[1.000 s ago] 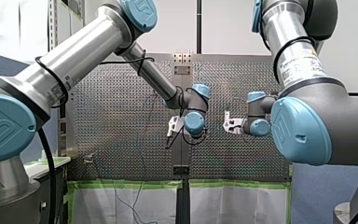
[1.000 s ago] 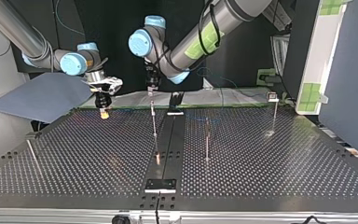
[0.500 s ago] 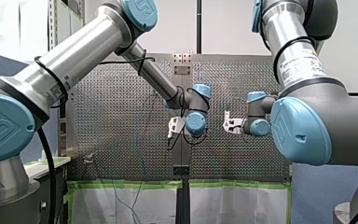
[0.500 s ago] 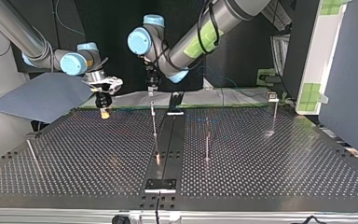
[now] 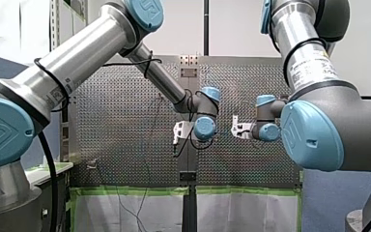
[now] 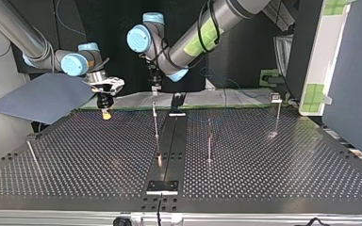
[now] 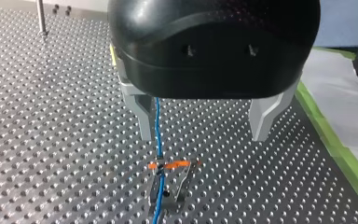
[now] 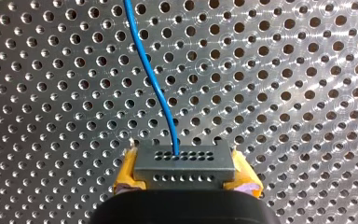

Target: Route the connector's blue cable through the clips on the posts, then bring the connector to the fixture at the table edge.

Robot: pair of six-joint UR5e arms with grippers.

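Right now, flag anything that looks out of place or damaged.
Nothing stands out. The blue cable runs into the clip, and the connector sits square in my right end effector.

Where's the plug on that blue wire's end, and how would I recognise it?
Follow my right arm, at the top view's left, down to my right gripper. Clamped between its yellow pads sits the connector, a small grey block. Unlike anything nearby, it has two rows of tiny holes, with the blue cable leaving one.
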